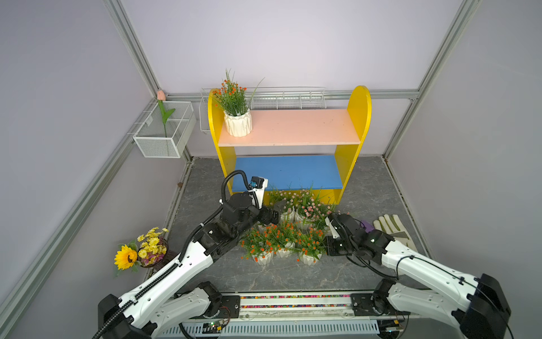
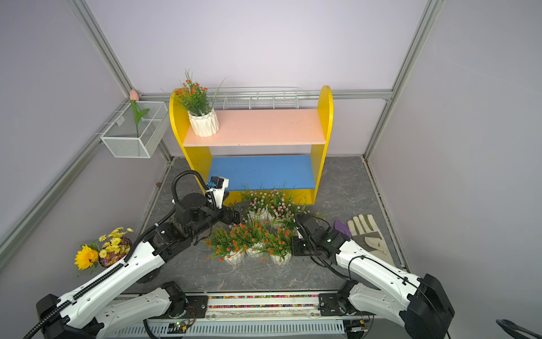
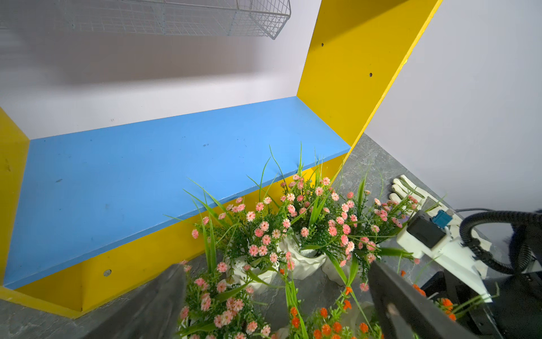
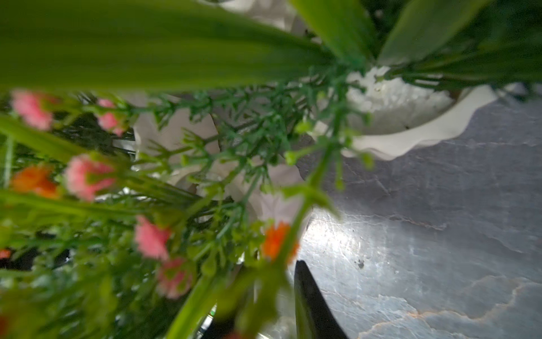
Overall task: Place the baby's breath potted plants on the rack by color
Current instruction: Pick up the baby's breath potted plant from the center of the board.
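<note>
The rack [image 1: 293,127] stands at the back, with a pink upper board and a blue lower board [image 3: 146,176]. One orange baby's breath potted plant [image 1: 237,121] sits at the upper board's left end. On the floor before the rack, pink plants [image 1: 308,205] stand behind three orange ones [image 1: 275,240]. My left gripper [image 1: 277,212] is open at the cluster's left. In the left wrist view, its fingers [image 3: 158,302] stand wide apart above the plants. My right gripper [image 1: 330,223] is buried in foliage at the cluster's right. Only one finger [image 4: 311,299] shows.
A sunflower bouquet [image 1: 140,249] stands at the floor's left edge. A wire basket [image 1: 164,132] with a tulip hangs on the left wall. Another basket [image 1: 287,98] hangs behind the rack. A white glove [image 1: 393,227] and a purple object [image 1: 366,225] lie right of the plants.
</note>
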Controlling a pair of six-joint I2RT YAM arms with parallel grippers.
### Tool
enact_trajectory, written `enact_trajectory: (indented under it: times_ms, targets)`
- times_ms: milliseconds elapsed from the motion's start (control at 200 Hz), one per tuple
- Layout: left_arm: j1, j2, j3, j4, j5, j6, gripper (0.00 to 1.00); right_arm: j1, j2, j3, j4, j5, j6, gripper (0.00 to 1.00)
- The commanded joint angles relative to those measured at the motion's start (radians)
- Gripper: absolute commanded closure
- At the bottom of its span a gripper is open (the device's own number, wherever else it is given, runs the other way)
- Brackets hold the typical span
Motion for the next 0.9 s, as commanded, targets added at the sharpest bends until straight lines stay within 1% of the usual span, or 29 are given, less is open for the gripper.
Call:
enact_trajectory:
  times_ms: [0, 210, 595, 655, 775, 895]
  targets:
    - [-0.006, -0.015, 0.017, -0.017, -0.014, 0.008, 0.00, 0.011, 0.023, 0.022, 0.014, 0.000, 0.007, 0.72]
    - [-0.005, -0.025, 0.009, -0.022, -0.017, 0.008, 0.00, 0.031, 0.076, 0.040, -0.007, 0.046, 0.013, 0.73]
    - [-0.006, -0.043, -0.001, -0.039, -0.034, 0.010, 0.00, 0.049, 0.204, 0.092, -0.033, 0.083, 0.018, 0.72]
    - [-0.005, -0.045, -0.004, -0.040, -0.036, 0.010, 0.00, 0.050, 0.219, 0.098, -0.041, 0.089, 0.021, 0.74]
    - [-0.006, -0.051, -0.009, -0.042, -0.038, 0.008, 0.00, 0.051, 0.226, 0.103, -0.048, 0.093, 0.019, 0.81]
    - [-0.005, -0.057, -0.013, -0.041, -0.041, 0.006, 0.00, 0.052, 0.203, 0.111, -0.064, 0.105, 0.014, 0.84]
